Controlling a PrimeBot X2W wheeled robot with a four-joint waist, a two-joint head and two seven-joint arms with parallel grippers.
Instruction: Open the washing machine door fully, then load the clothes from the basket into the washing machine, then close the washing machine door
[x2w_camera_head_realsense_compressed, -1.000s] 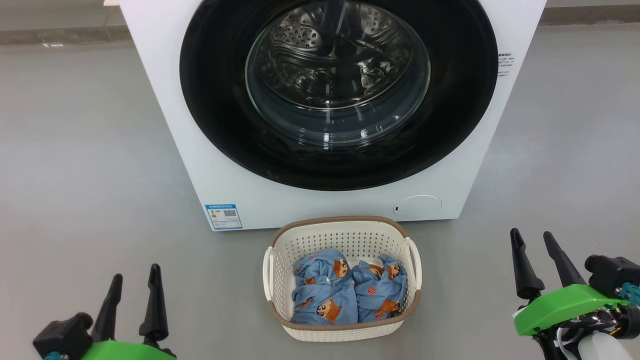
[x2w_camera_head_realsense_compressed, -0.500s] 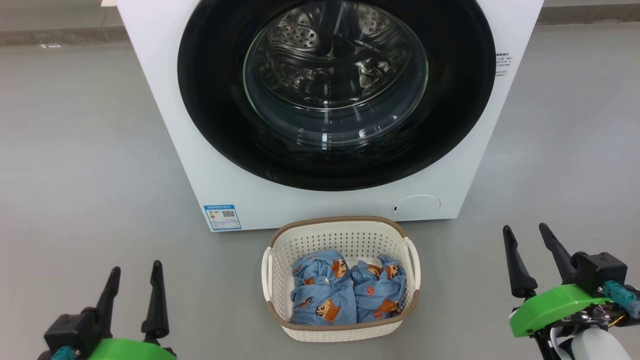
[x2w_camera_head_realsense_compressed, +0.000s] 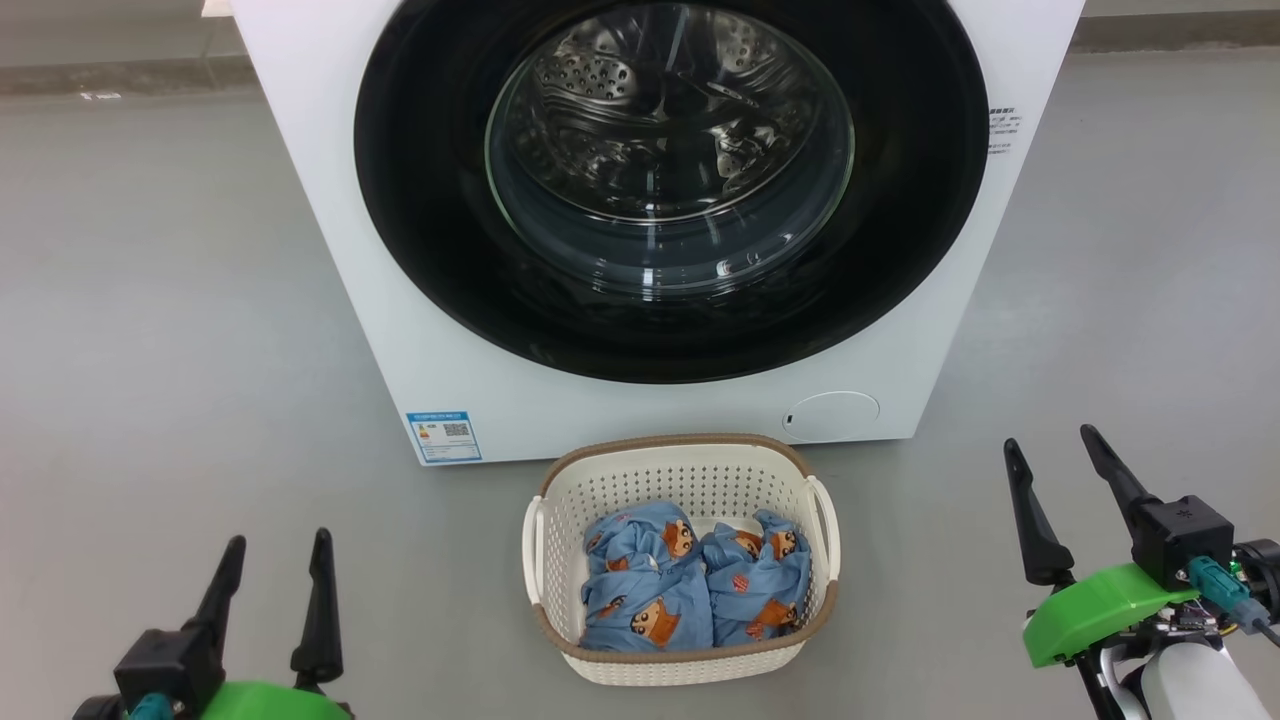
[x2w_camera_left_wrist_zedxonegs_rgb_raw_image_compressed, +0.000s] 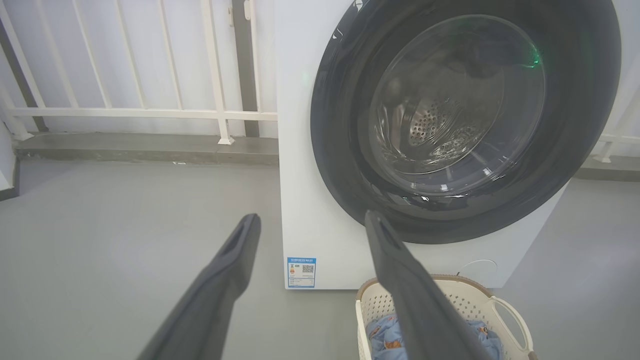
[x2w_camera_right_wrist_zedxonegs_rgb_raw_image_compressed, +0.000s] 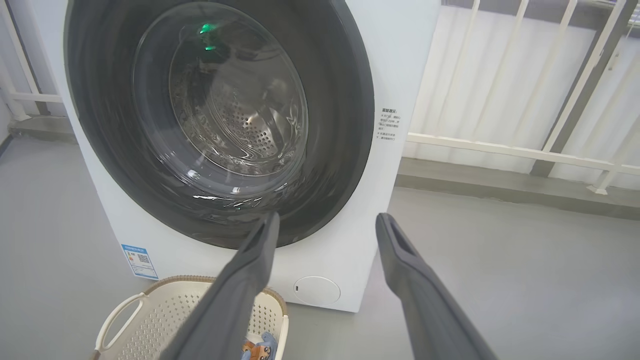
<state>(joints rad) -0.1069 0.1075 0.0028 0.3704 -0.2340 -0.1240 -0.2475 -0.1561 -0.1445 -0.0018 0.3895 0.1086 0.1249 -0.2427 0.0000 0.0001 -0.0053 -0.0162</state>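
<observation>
Shut door (x2w_camera_head_realsense_compressed: 670, 190) at upper centre, up and left of right gripper (x2w_camera_head_realsense_compressed: 1050, 440), nearer to it than to left gripper (x2w_camera_head_realsense_compressed: 280, 540) at lower left. Both spread wide, empty. Clothes (x2w_camera_head_realsense_compressed: 690, 590) inside basket (x2w_camera_head_realsense_compressed: 670, 442), bottom centre.

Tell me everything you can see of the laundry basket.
The basket is a small, rounded-rectangular tub of cream plastic. Its walls are perforated with rows of small holes and topped by a brown woven-look rim. A white loop handle sits on each of its left and right sides. It stands upright on the grey floor, just in front of the washing machine, below its closed door. Two bundled light-blue clothes lie side by side inside. Nothing else touches it.
</observation>
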